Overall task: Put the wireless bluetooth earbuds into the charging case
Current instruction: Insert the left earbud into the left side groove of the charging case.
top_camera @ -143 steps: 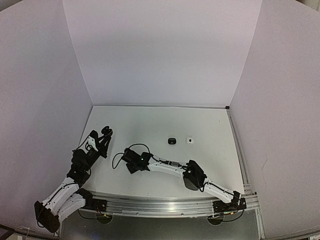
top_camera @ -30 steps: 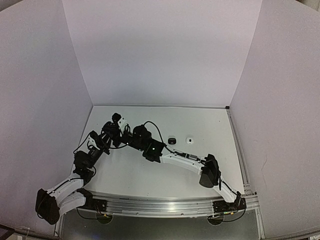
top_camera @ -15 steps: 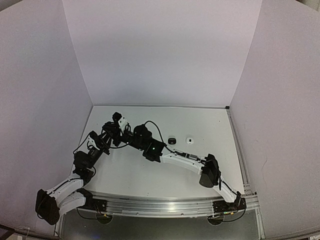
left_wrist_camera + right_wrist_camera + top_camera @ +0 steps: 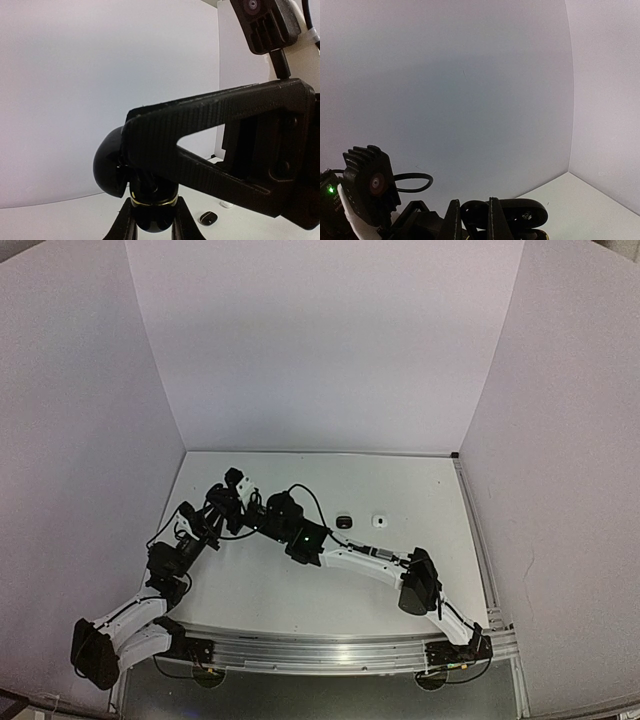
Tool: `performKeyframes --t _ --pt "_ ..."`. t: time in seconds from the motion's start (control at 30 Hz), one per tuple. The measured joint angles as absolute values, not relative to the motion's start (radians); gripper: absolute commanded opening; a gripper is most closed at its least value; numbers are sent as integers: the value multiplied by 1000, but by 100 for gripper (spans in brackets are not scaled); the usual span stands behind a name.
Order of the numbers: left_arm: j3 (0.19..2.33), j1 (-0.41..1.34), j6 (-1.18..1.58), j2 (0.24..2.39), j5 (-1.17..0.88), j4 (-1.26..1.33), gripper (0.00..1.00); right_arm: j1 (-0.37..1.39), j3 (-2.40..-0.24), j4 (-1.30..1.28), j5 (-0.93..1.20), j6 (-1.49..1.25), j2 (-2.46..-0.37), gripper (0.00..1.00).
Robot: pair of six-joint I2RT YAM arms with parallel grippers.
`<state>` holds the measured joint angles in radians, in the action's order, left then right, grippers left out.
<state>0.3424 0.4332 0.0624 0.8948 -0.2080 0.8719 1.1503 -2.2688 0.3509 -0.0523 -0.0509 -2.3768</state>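
My left gripper (image 4: 216, 508) (image 4: 150, 222) is shut on a black charging case (image 4: 150, 207) with a gold rim, held above the table's left side with its lid (image 4: 110, 167) open. My right gripper (image 4: 233, 501) (image 4: 473, 207) has reached across and sits right over the case. Its fingers (image 4: 493, 220) stand close together on a small black piece that looks like a black earbud (image 4: 475, 215). The case lid (image 4: 525, 212) shows just behind it. One right finger (image 4: 225, 150) crosses the left wrist view above the case. No other earbuds are in view.
A small black rounded case (image 4: 344, 521) (image 4: 208, 217) and a small white one (image 4: 379, 521) (image 4: 226, 204) lie on the white table (image 4: 400, 490) right of the grippers. White walls enclose the back and both sides. The two arms nearly touch at the wrists.
Since 4.8 s ago my right arm has swung from the table's front to the raised left gripper. Over the last second nothing visibly moved.
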Motion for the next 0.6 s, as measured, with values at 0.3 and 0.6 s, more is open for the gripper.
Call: performKeyframes --t 0.3,0.6 --pt "342 433 94 892 -207 872 0 1148 -2232 417 -56 -38 -2377 0" --pt "343 433 113 890 -208 875 0 1148 -2222 452 -60 -38 -2378 0"
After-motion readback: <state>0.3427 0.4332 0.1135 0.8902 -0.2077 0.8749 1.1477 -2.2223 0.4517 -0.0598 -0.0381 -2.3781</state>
